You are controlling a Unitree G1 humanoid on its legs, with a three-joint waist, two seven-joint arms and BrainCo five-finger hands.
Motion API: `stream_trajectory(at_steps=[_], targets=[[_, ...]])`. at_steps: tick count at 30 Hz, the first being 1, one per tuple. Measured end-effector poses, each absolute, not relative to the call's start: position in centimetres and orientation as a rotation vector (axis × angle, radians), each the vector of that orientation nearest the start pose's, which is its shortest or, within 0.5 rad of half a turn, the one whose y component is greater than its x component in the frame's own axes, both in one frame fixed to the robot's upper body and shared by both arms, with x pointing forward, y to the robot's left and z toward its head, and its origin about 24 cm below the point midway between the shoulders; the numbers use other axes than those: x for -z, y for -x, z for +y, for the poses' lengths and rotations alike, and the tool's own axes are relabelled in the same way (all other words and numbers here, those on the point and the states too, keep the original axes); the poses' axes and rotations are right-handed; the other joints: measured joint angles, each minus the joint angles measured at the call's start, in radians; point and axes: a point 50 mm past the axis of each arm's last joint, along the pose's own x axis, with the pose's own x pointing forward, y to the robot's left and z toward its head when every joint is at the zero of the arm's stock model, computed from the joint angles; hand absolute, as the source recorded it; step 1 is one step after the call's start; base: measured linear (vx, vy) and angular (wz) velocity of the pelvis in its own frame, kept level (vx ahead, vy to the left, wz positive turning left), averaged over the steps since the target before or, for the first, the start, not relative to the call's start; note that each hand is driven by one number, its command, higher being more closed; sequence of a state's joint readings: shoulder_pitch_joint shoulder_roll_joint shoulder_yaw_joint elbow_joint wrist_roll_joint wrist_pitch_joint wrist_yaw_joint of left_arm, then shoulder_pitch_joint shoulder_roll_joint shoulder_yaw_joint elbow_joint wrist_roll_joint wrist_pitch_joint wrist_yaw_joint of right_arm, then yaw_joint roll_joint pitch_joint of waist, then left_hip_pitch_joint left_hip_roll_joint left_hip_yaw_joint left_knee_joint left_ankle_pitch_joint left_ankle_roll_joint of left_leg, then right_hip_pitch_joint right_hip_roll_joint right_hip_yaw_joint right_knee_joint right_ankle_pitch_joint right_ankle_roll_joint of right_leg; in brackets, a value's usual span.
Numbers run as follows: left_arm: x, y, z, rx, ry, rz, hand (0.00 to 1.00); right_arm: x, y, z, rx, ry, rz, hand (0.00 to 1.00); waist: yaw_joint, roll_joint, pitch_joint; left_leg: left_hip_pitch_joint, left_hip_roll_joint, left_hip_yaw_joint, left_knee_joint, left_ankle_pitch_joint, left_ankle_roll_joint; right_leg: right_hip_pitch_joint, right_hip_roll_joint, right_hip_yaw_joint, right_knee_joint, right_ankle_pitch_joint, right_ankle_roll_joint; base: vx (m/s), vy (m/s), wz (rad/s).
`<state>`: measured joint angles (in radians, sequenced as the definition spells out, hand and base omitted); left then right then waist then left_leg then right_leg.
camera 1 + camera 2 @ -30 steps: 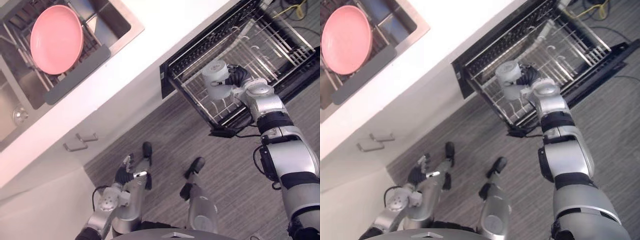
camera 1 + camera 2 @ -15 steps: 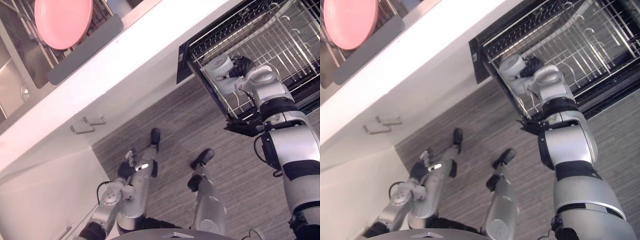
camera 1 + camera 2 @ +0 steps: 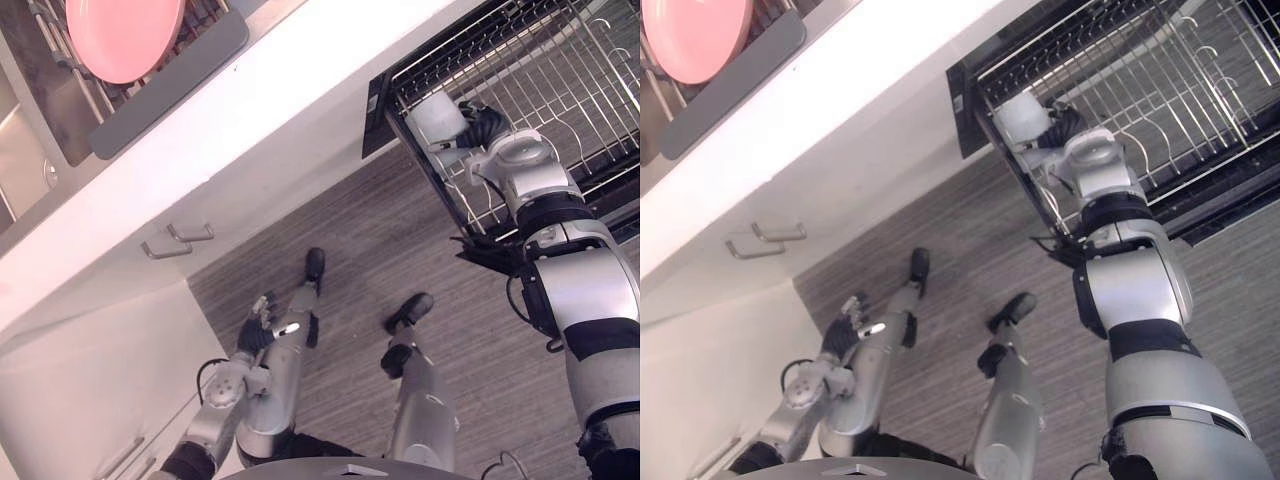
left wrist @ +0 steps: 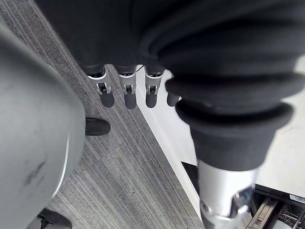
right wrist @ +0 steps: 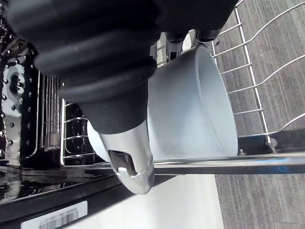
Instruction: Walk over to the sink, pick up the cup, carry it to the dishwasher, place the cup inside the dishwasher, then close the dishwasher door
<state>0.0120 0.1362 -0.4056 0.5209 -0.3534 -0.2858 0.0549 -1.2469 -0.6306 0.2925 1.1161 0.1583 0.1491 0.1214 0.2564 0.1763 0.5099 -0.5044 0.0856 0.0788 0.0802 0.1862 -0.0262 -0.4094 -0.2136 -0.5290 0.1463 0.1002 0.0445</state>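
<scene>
At the near corner of the pulled-out silver wire dishwasher rack (image 3: 560, 90), the plain pale-grey cylindrical cup (image 3: 437, 118) sits tilted on its side, let go by the right hand (image 3: 483, 127), whose thumb and fingers are spread open. The left hand (image 3: 256, 336) hangs low with its fingers straight.

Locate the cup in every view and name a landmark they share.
Left eye view: cup upper right, let go by the right hand at the rack's near corner.
Right eye view: cup upper centre, same corner.
Right wrist view: cup against the rack wires.
Left wrist view: rack corner past the left hand.
Shared landmark: the rack.
</scene>
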Motion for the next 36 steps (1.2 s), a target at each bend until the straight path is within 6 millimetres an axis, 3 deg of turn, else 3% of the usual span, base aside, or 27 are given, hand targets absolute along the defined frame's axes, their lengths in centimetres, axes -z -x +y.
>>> stream_trajectory(at_steps=[3, 7, 11, 15, 17, 21, 23, 24, 27, 30, 36], targets=[[6.0, -21.1, 11.3, 0.173, 0.135, 0.324, 0.0, -24.9, -41.4, -25.3, 0.102, 0.484, 0.009, 0.0, -0.005, 0.0, 0.0, 0.0, 0.007, 0.001, 0.006, -0.002, -0.002, -0.001, 0.006, 0.003, 0.005, -0.002, -0.003, -0.02, -0.042, -0.04], [6.0, -21.0, 11.4, 0.164, 0.132, 0.326, 0.0, -27.6, -41.1, -24.0, 0.059, 0.403, -0.141, 0.0, -0.016, -0.001, 0.0, 0.023, 0.016, 0.013, 0.006, -0.002, -0.004, 0.01, 0.013, 0.021, 0.006, -0.003, -0.006, -0.01, -0.043, -0.1], [6.6, -20.5, 12.1, 0.111, 0.144, 0.355, 0.0, -29.8, -39.9, -23.6, 0.045, 0.276, -0.348, 0.0, -0.049, -0.006, 0.003, 0.077, 0.022, 0.033, 0.0, -0.008, -0.007, 0.058, 0.022, 0.032, -0.013, -0.001, -0.005, 0.0, -0.036, -0.11], [7.1, -20.1, 13.9, 0.002, 0.163, 0.378, 0.0, -29.8, -38.1, -23.3, -0.002, 0.163, -0.494, 0.0, -0.077, -0.041, 0.012, 0.148, 0.03, 0.06, -0.063, 0.002, -0.017, 0.099, 0.041, 0.054, -0.049, 0.005, 0.002, 0.02, -0.04, -0.2], [7.7, -19.5, 15.0, -0.064, 0.159, 0.402, 0.0, -28.2, -36.8, -22.9, -0.035, 0.074, -0.563, 0.0, -0.11, -0.071, 0.011, 0.2, 0.033, 0.07, -0.105, 0.013, -0.022, 0.138, 0.051, 0.058, -0.077, 0.009, 0.005, 0.06, -0.034, -0.09], [8.2, -18.5, 16.3, -0.137, 0.154, 0.424, 0.0, -24.5, -34.2, -21.7, -0.085, -0.017, -0.626, 0.0, -0.147, -0.115, -0.004, 0.273, 0.034, 0.105, -0.139, 0.014, -0.024, 0.197, 0.064, 0.081, -0.124, 0.028, 0.004, 0.1, -0.021, -0.23], [9.1, -17.5, 17.2, -0.177, 0.13, 0.465, 0.0, -21.0, -32.5, -20.9, -0.1, -0.097, -0.614, 0.0, -0.176, -0.139, -0.05, 0.305, 0.032, 0.121, -0.157, 0.007, -0.027, 0.221, 0.068, 0.091, -0.146, 0.031, 0.008, 0.14, -0.003, -0.13], [9.4, -17.2, 17.3, -0.182, 0.123, 0.477, 0.0, -20.2, -32.0, -20.7, -0.103, -0.11, -0.608, 0.0, -0.185, -0.143, -0.06, 0.313, 0.031, 0.122, -0.157, 0.003, -0.029, 0.233, 0.069, 0.092, -0.154, 0.031, 0.01, 0.14, 0.006, -0.09], [11.3, -14.5, 18.4, -0.258, 0.118, 0.585, 0.0, -15.4, -29.0, -19.8, -0.105, -0.196, -0.539, 0.0, -0.209, -0.166, -0.157, 0.383, 0.029, 0.15, -0.157, -0.035, -0.037, 0.308, 0.077, 0.11, -0.207, 0.034, 0.02, 0.17, 0.004, -0.21], [12.5, -12.4, 18.9, -0.341, 0.147, 0.657, 0.0, -13.7, -27.0, -20.0, -0.105, -0.207, -0.518, 0.0, -0.225, -0.169, -0.226, 0.434, 0.028, 0.162, -0.158, -0.06, -0.042, 0.363, 0.08, 0.114, -0.226, 0.025, 0.033, 0.09, 0.006, -0.08], [13.8, -10.4, 19.7, -0.429, 0.17, 0.747, 0.0, -12.9, -24.7, -21.9, -0.033, -0.236, -0.54, 0.0, -0.253, -0.193, -0.31, 0.526, 0.028, 0.172, -0.158, -0.09, -0.049, 0.448, 0.08, 0.133, -0.227, 0.003, 0.046, 0.08, 0.015, -0.06]])
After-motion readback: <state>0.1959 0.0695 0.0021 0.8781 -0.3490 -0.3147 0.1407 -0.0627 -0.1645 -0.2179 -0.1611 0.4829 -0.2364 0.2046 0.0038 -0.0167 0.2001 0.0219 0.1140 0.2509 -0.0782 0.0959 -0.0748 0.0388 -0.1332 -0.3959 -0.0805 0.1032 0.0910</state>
